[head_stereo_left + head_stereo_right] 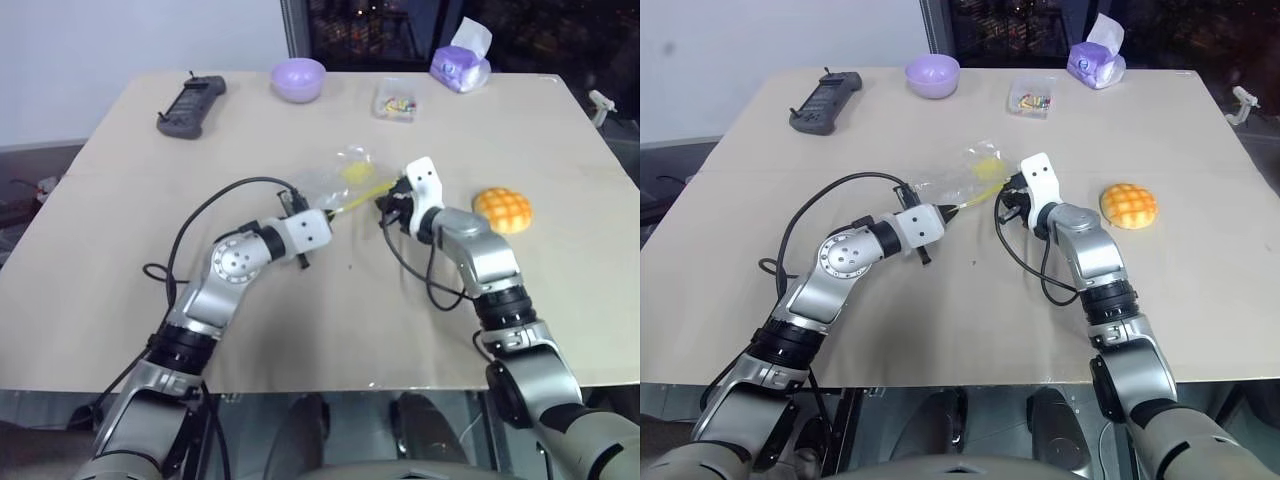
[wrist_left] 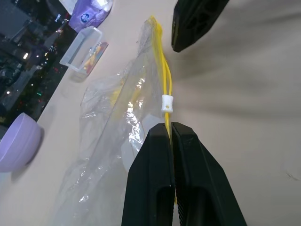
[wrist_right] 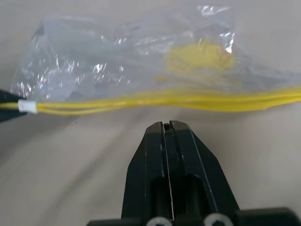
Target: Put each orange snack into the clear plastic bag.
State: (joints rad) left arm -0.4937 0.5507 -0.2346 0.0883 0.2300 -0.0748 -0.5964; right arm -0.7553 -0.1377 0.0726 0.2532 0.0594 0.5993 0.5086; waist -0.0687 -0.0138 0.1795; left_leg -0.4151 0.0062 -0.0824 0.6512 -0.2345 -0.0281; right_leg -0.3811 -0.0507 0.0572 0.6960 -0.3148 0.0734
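We see beige table (image 1: 300,330): orange snack (image 1: 502,209), clear plastic bag (image 1: 335,178), purple bowl (image 1: 298,78), remote (image 1: 191,105), clear box (image 1: 394,100), tissue pack (image 1: 460,67).

The clear plastic bag (image 1: 342,178) lies mid-table (image 1: 300,330), the orange snack (image 1: 502,209) to its right.

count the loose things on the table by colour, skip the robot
Purple: 2, the bowl and the tissue pack
Orange: 1, the orange snack
Clear: 2, the clear plastic bag with its yellow seal and the small box of colourful bits
Black: 1, the handheld controller
Total: 6
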